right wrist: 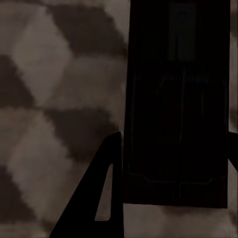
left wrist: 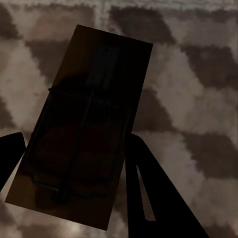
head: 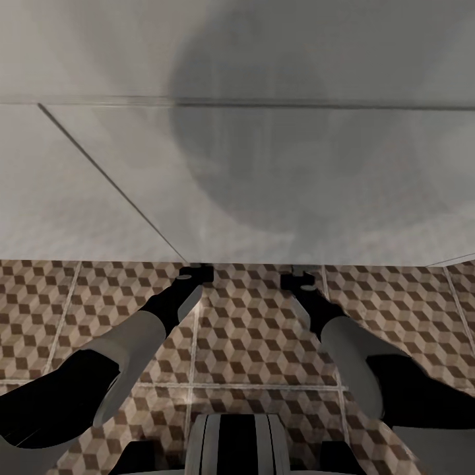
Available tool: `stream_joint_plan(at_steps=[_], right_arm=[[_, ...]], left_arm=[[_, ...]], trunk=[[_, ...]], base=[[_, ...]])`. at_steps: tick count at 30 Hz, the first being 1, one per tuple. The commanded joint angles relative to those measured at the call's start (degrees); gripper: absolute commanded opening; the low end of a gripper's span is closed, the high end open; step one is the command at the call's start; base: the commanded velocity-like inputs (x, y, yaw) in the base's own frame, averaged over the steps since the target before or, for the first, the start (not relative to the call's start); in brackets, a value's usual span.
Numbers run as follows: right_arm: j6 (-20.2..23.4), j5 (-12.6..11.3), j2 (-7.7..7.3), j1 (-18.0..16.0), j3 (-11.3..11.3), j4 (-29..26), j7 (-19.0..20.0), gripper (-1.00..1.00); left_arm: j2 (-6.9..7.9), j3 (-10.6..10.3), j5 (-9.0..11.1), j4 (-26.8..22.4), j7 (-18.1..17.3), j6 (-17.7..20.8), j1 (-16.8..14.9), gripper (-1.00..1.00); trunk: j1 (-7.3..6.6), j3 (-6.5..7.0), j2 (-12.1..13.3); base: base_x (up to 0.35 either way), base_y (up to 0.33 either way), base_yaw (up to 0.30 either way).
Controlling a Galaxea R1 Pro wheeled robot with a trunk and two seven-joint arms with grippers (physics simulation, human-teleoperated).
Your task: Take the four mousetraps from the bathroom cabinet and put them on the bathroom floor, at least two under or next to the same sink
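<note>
While both arms reach low over the bathroom floor (head: 251, 343), the left gripper (left wrist: 74, 163) grasps one mousetrap (left wrist: 84, 134) and the right gripper (right wrist: 173, 163) grasps another mousetrap (right wrist: 178, 109).

Cube-patterned bathroom floor (head: 251, 343) under a white unit (head: 264, 185)

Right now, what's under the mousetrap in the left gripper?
Below the mousetrap between the left gripper's fingers lies the cube-patterned bathroom floor, visible all around the board. The tile directly beneath it is covered, and whether trap and floor touch cannot be told.
</note>
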State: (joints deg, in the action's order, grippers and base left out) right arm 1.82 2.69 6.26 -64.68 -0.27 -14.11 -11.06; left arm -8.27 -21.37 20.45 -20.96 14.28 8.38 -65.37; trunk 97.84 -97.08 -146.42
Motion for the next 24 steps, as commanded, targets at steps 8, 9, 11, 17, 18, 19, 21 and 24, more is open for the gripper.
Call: stream_joint_plan(at_steps=[8, 9, 11, 17, 18, 19, 21, 24], right_arm=[[1.08, -0.84, -1.33, -2.57, -0.15, 2.69, -0.19, -1.0], [1.08, -1.32, -1.43, -2.88, -0.16, 3.03, -0.19, -1.0], [1.08, -1.86, -1.5, -3.23, -0.16, 3.33, -0.19, -1.0], [1.25, -2.4, -1.53, -3.95, -0.17, 3.67, -0.19, -1.0], [1.29, -2.43, -1.53, -4.06, -0.17, 3.7, -0.19, -1.0], [1.32, -2.44, -1.51, -4.14, -0.17, 3.73, -0.19, -1.0], [1.37, -2.48, -1.47, -4.31, -0.18, 3.77, -0.19, -1.0], [1.4, -2.53, -1.37, -4.4, -0.21, 3.8, -0.16, -1.0]], left_arm=[[0.2, -0.51, 0.38, -0.09, 0.32, 0.24, -0.02, -1.0], [0.24, -0.51, 0.38, -0.07, 0.32, 0.24, -0.02, -1.0], [0.32, -0.51, 0.38, -0.06, 0.31, 0.25, -0.02, -1.0], [0.36, -0.51, 0.38, 0.01, 0.3, 0.25, -0.02, -1.0], [0.36, -0.51, 0.38, 0.02, 0.3, 0.25, -0.02, -1.0], [0.36, -0.51, 0.38, 0.02, 0.29, 0.25, -0.02, -1.0], [0.36, -0.51, 0.38, 0.03, 0.26, 0.24, -0.02, -1.0], [0.36, -0.51, 0.38, 0.03, 0.24, 0.24, -0.02, -1.0]], trunk=[[-0.01, -0.03, -0.01], [-0.01, -0.03, -0.01], [-0.01, -0.03, -0.01], [-0.01, -0.03, -0.01], [-0.01, -0.03, -0.01], [-0.01, -0.03, -0.01], [-0.01, -0.03, -0.01], [-0.01, -0.03, -0.01]], base=[[0.0, 0.0, 0.0], [0.0, 0.0, 0.0], [0.0, 0.0, 0.0], [0.0, 0.0, 0.0], [0.0, 0.0, 0.0], [0.0, 0.0, 0.0], [0.0, 0.0, 0.0], [0.0, 0.0, 0.0]])
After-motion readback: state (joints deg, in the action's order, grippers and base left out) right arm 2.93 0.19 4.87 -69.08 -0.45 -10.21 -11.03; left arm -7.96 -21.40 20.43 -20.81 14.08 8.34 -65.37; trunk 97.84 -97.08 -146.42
